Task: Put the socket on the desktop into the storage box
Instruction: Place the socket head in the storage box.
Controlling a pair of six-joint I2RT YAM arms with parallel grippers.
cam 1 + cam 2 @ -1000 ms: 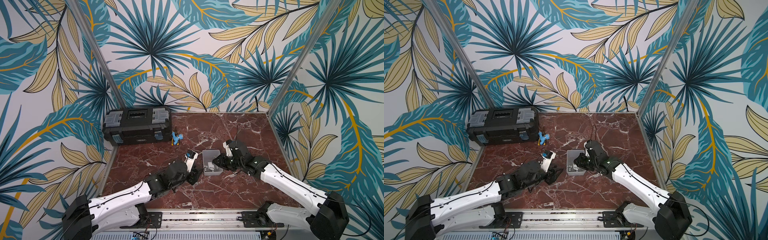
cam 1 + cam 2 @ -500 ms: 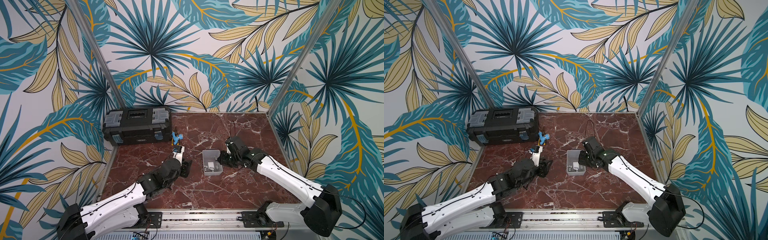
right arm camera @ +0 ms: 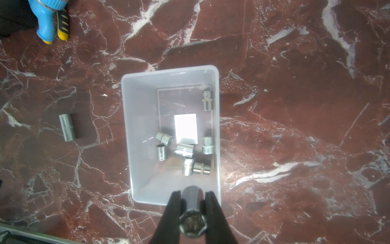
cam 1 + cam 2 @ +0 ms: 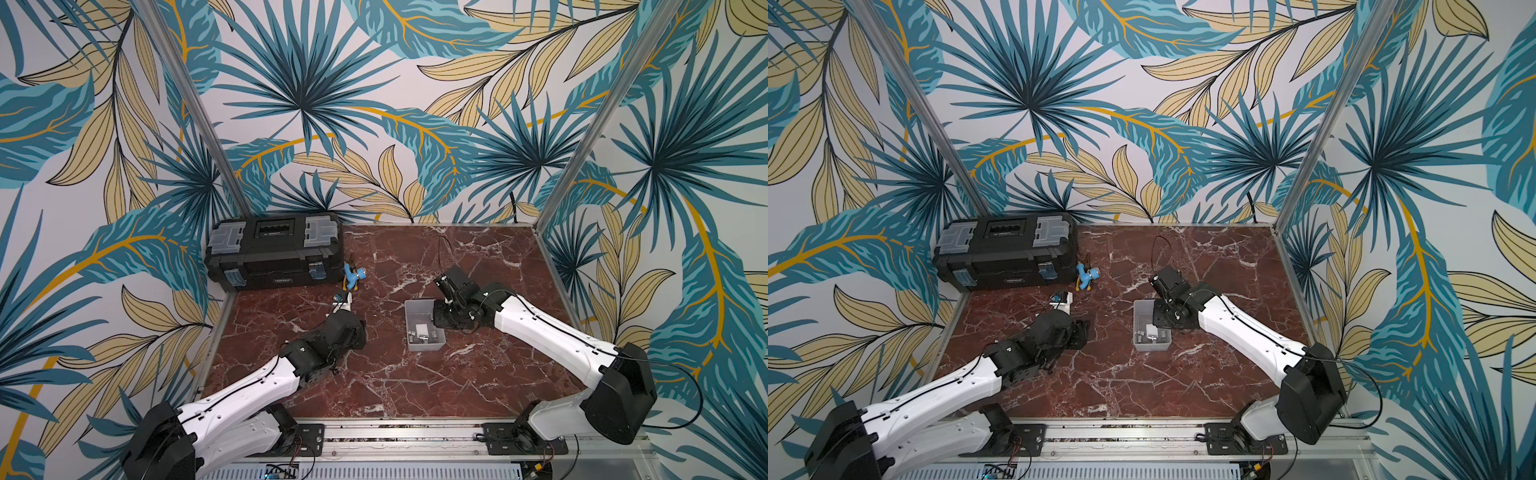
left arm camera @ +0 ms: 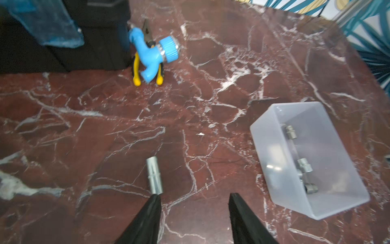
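Looking from a top view, you find the box on the desk, boxed sockets inside. Left wrist: left claw gapes empty by the loose socket, at the box's nine o'clock. Right wrist: right claw clamps the held socket above the rim; seven seem left in the box.

Both top views sit high and far from the storage box, looking down past it to the leafy wall. Left wrist camera: low, close beside the box, slanting across. Right wrist camera: close above it, facing down. All four share the box.
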